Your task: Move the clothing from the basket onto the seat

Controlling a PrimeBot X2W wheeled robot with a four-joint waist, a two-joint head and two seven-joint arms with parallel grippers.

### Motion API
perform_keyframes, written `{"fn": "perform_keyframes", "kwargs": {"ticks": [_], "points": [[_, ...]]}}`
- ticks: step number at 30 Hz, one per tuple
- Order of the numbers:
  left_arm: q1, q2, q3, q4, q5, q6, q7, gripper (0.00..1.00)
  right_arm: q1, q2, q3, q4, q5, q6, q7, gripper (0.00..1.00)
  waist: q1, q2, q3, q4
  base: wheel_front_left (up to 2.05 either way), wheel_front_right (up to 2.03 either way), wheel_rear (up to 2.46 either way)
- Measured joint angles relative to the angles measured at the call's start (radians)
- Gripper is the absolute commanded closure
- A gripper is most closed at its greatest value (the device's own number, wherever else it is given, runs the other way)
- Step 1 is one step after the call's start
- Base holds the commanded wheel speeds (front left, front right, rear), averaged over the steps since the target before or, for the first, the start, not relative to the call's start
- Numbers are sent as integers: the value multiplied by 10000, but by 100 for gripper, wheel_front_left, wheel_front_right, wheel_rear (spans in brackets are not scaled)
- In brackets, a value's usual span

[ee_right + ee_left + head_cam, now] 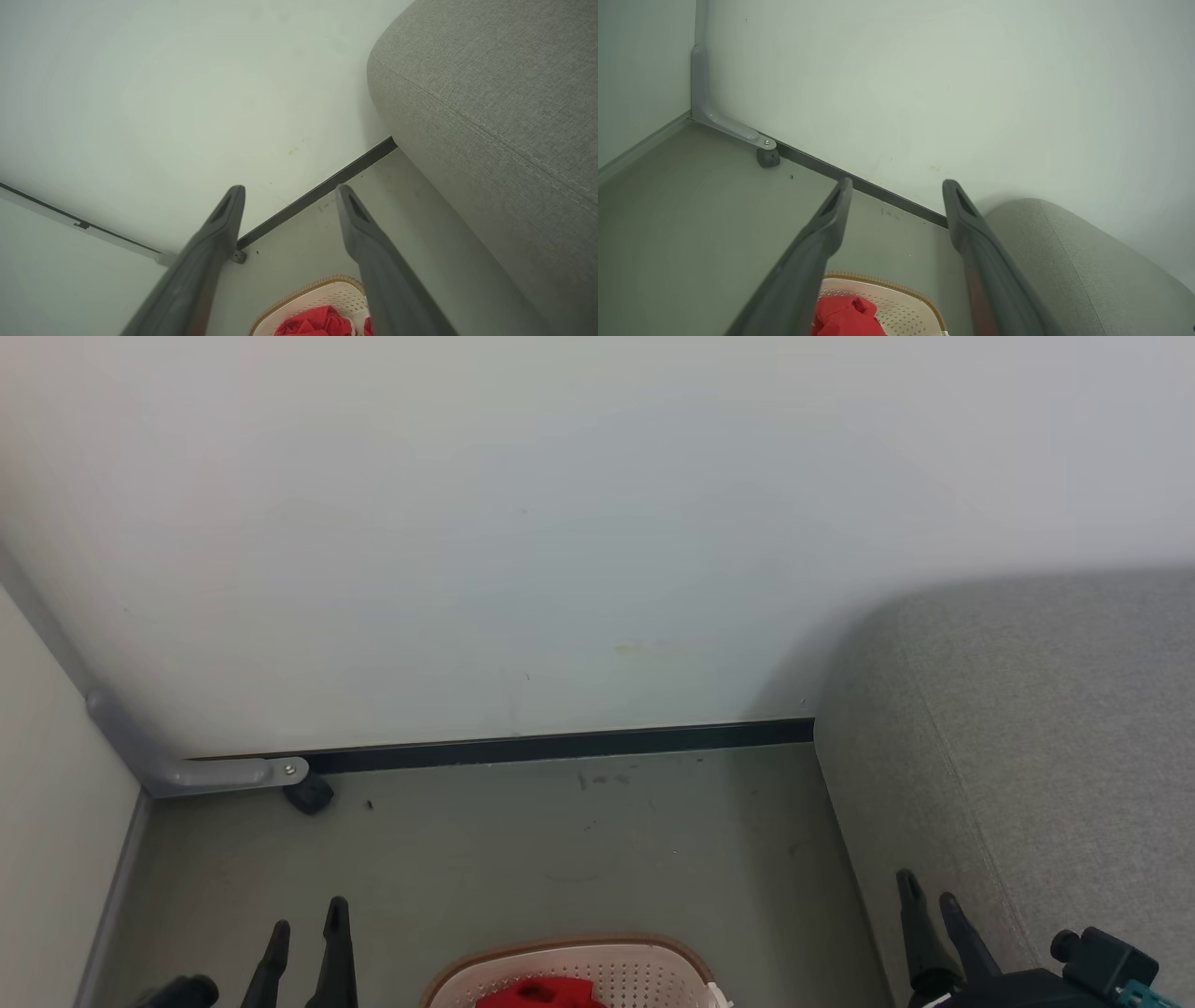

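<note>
The left tool point(309, 913) and right tool point(926, 887) are held wide open, empty; the basket point(644, 971) could be snagged instead of the clothing point(537, 992).

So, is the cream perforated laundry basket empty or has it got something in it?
Not empty: bright red fabric clothing lies inside the cream perforated plastic basket. How full, cannot tell; the picture edge cuts the basket off.

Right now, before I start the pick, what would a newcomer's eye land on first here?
The bright red clothing jumps out, heaped in the cream perforated basket on the floor at the head view's bottom edge. Next comes the big grey seat cushion along the right, against the wall. The left gripper and right gripper flank the basket, both open and empty.
</note>
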Motion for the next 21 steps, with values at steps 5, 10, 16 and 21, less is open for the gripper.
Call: {"fn": "perform_keyframes", "kwargs": {"ticks": [5,10,16,21], "points": [[8,40,-146,4,888,123,-194,0,-7,-111,316,-4,-708,-102,-178,0,0,0,30,-1,0,0,0],[19,86,-209,6,1647,257,-362,0,-34,-186,593,8,-1365,-173,-362,0,0,0,62,-1,0,0,0],[21,142,-295,8,2608,360,-585,0,-180,-299,938,79,-2104,-265,-569,0,0,0,92,-5,0,0,0],[23,186,-412,10,3367,531,-746,0,-207,-332,1208,96,-2713,-341,-748,0,0,0,119,-14,0,0,0]]}}
